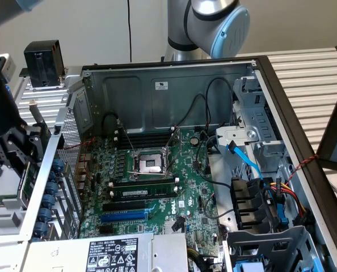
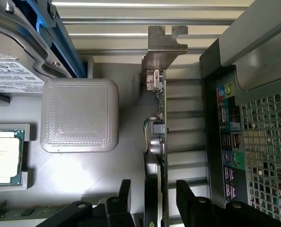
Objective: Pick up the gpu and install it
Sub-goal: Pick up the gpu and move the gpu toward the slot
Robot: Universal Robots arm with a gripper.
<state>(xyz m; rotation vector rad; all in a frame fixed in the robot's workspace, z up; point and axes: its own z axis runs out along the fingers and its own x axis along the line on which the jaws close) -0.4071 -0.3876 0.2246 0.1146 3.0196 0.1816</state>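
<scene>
Exterior view's left edge has the arm's dark wrist end (image 1: 4, 130) hanging outside the open computer case (image 1: 174, 85), just beyond its perforated rear wall (image 1: 72, 141). A black box (image 1: 42, 55) sits on the slatted table (image 1: 310, 73) at the far left. Further right, inside the case, lies the large green motherboard (image 1: 157, 198) with its bare CPU socket (image 1: 148, 164), a RAM stick (image 1: 143, 191) on the near side of the socket, and a blue slot (image 1: 123, 215) nearer still. On the exterior view's right are a metal drive cage (image 1: 259, 136) and a bundle of coloured cables (image 1: 276, 198).

Wrist view shows the gpu (image 2: 160, 137) standing on edge on a grey tray (image 2: 121, 161) outside the case, seen edge-on, with its metal end bracket (image 2: 165, 45) at the end away from the gripper (image 2: 154, 184). The card stands between a grey square block (image 2: 79, 116) and the case's rear port panel (image 2: 230, 142). The gripper's jaws are spread, one on each side of the card, a gap showing between each black finger (image 2: 190, 198) and the card. A processor chip (image 2: 3, 156) lies in a pocket of the tray beyond the block.
</scene>
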